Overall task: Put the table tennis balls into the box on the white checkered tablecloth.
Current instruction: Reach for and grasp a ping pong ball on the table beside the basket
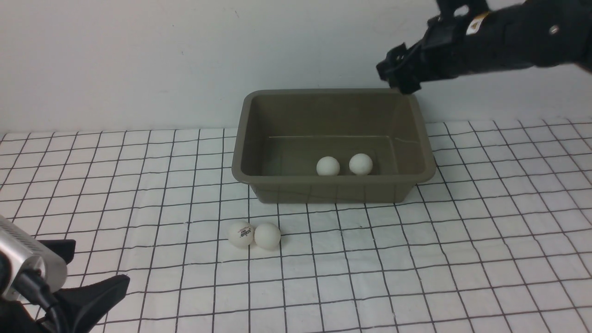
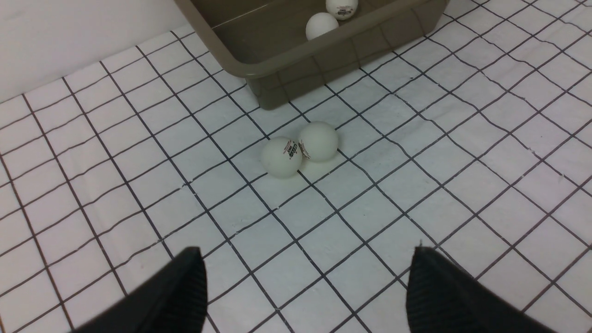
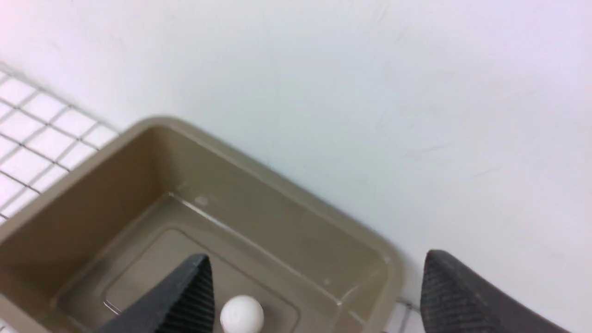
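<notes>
Table tennis balls: two lie inside the box by its front wall; two touch each other on the white checkered tablecloth just in front of the box. Right gripper, over the box's far right corner, and left gripper, well in front of the box, both have jaws spread wide, holding nothing. The left jaws should straddle one ball without nudging its neighbour.
</notes>
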